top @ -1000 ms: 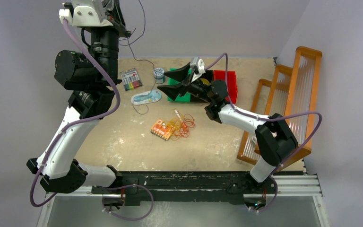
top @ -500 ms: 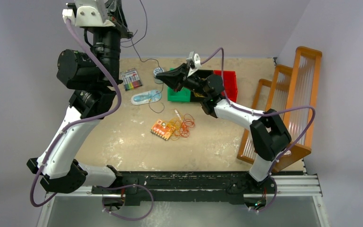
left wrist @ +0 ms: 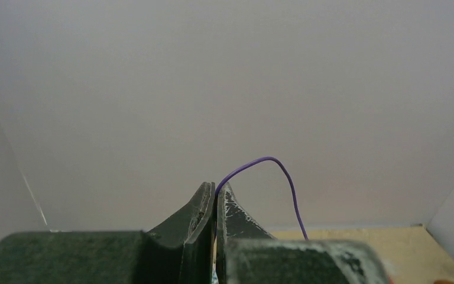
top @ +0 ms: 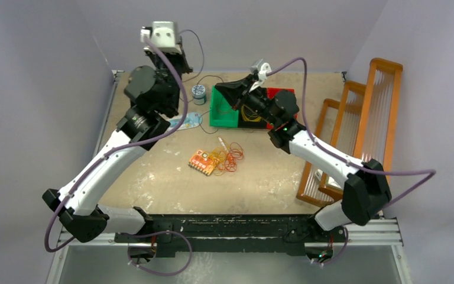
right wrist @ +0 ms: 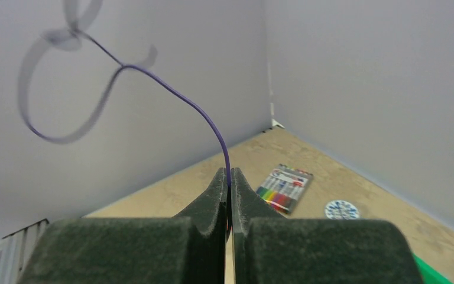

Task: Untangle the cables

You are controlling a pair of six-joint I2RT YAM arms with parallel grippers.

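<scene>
Thin yellow and orange-red cables (top: 229, 156) lie tangled in the middle of the table beside a small orange circuit board (top: 202, 161). One purple cable (top: 200, 48) is strung in the air between both grippers. My left gripper (top: 176, 50) is raised near the back wall. In the left wrist view it (left wrist: 215, 187) is shut on the purple cable (left wrist: 272, 160), which arcs out of the tips. My right gripper (top: 221, 90) hovers over the green bin (top: 224, 120). In its wrist view it (right wrist: 229, 173) is shut on the same cable (right wrist: 195, 109).
A red bin (top: 282, 97) sits beside the green one, with yellow wire in a dark bin (top: 250, 116) between them. A round tin (top: 198, 92), a blue-white oval piece (top: 193, 120) and a marker pack (right wrist: 284, 189) lie at the back left. Wooden racks (top: 363, 118) stand right.
The right gripper, open a second ago, has shut on the purple cable and shifted right and back. The left arm swung right and lower, still holding the cable.
</scene>
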